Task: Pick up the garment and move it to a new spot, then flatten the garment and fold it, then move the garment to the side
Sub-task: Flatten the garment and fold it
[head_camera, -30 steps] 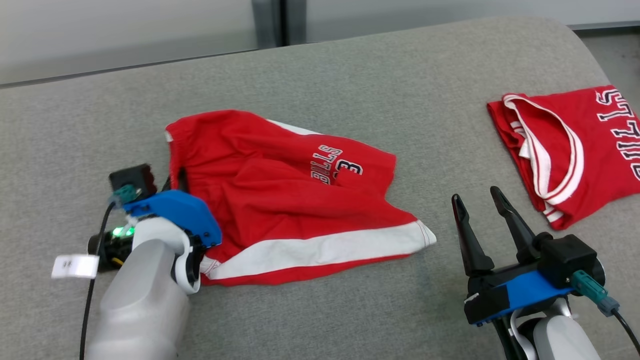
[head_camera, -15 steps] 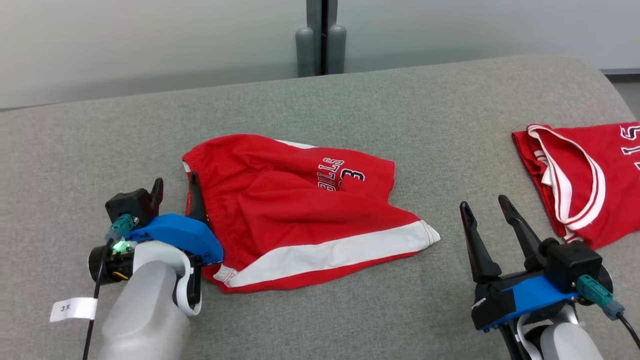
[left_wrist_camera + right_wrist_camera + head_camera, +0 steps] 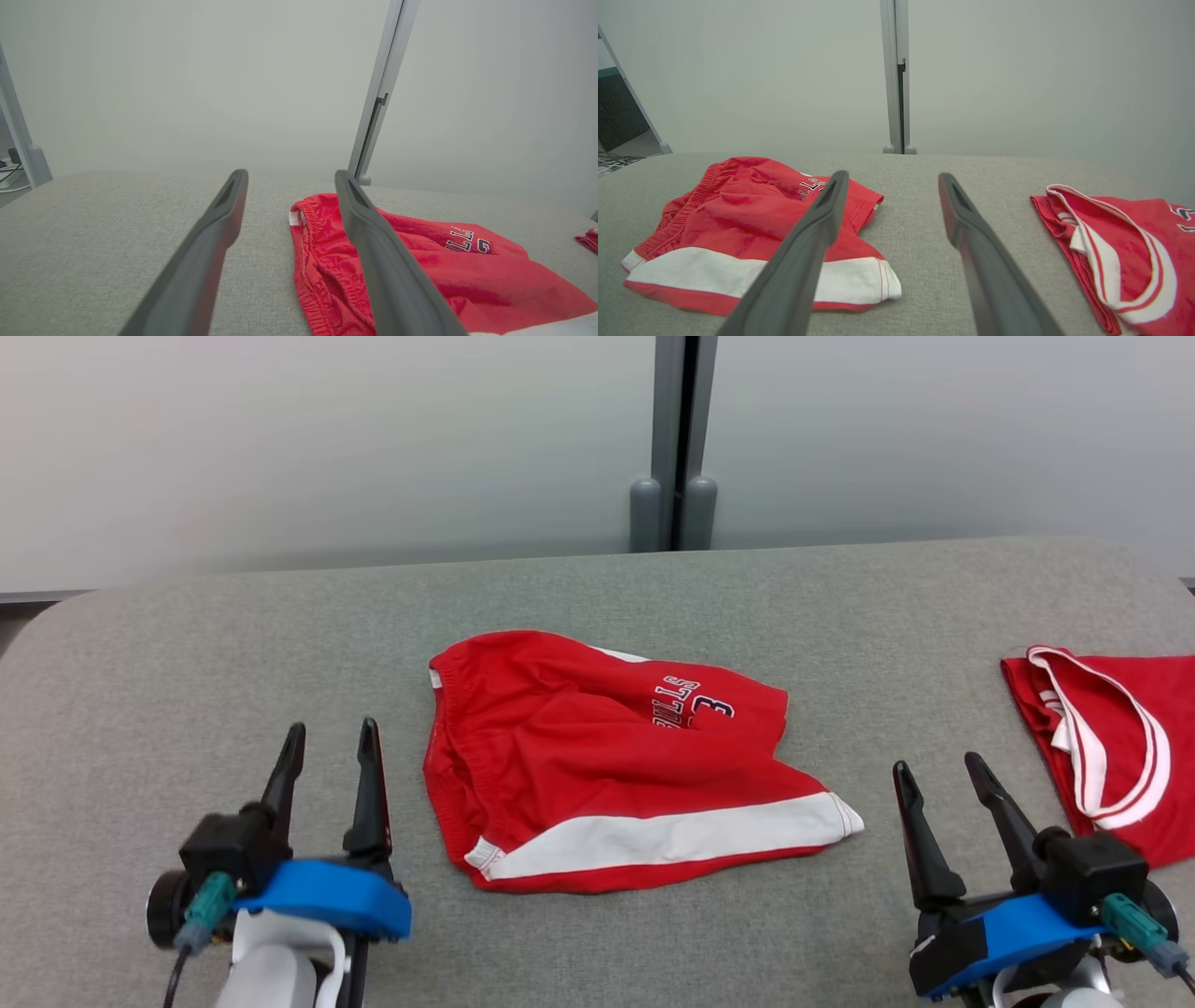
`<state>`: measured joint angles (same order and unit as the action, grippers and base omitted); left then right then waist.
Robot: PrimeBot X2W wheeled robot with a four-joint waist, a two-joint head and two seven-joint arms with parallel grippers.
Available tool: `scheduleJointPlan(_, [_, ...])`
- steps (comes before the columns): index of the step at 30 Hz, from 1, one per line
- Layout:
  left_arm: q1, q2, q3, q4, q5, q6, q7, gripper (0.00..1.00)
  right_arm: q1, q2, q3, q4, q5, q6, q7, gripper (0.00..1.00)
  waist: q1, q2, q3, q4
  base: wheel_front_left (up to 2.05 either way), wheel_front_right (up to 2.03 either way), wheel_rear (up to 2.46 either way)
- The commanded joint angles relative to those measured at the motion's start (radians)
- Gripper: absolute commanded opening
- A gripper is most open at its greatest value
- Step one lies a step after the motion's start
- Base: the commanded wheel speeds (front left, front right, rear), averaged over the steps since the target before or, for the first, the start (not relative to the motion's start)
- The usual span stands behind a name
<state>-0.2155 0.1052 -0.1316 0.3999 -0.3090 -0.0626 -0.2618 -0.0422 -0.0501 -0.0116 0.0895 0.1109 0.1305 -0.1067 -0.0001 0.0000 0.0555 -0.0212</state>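
Observation:
The garment is a pair of red shorts [image 3: 607, 765] with a white hem band and dark lettering, lying loosely folded and rumpled in the middle of the grey padded surface [image 3: 187, 663]. My left gripper [image 3: 332, 728] stands open just left of the waistband, apart from the cloth, with nothing between its fingers. In the left wrist view the shorts [image 3: 420, 270] lie to the right of the left gripper [image 3: 290, 173]. My right gripper [image 3: 937, 763] is open and empty, right of the white hem corner. In the right wrist view the shorts [image 3: 738, 210] lie left of the right gripper [image 3: 892, 174].
A second red garment, a jersey [image 3: 1111, 747] with white trim, lies at the right edge; it lies right of the fingers as the jersey [image 3: 1111, 242] in the right wrist view. A grey post [image 3: 672, 439] and pale wall stand behind the surface. Bare grey fabric stretches at left and front.
My left gripper has opened, let go of the shorts' waistband and drawn back to the left. The head camera has tilted up, shifting the whole picture. The right gripper stays open.

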Motion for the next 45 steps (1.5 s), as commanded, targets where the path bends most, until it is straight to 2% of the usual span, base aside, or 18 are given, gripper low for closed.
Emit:
scheduleJointPlan(1, [0.027,0.004,0.007,-0.014,0.018,-0.005,-0.004,1.0,0.015,-0.001,-0.002,-0.001,-0.002,0.001,0.004,1.0,0.0001,0.0,-0.005,0.005,0.0,0.0,0.0])
scheduleJointPlan(12, [0.175,0.02,0.05,-0.055,0.053,-0.024,-0.004,1.0,0.061,-0.001,-0.027,0.032,0.013,0.001,0.009,1.0,0.0001,0.0,-0.055,0.033,0.0,0.0,0.0])
scheduleJointPlan(18, [0.208,0.022,0.06,-0.073,0.058,-0.019,-0.004,1.0,0.074,-0.001,-0.038,0.037,0.024,0.001,0.009,1.0,0.0001,0.0,-0.065,0.031,0.0,0.0,0.0])
scheduleJointPlan(39, [0.198,0.021,0.038,-0.066,0.065,-0.026,-0.004,1.0,0.066,-0.001,-0.025,0.035,0.029,0.0,0.016,1.0,0.0001,0.0,-0.058,0.015,0.0,0.0,0.0])
scheduleJointPlan(45, [0.163,0.024,-0.034,-0.038,0.059,-0.051,0.043,1.0,0.061,-0.001,-0.017,0.033,0.027,0.001,0.019,1.0,0.0001,0.0,-0.052,0.017,0.0,0.0,0.0])
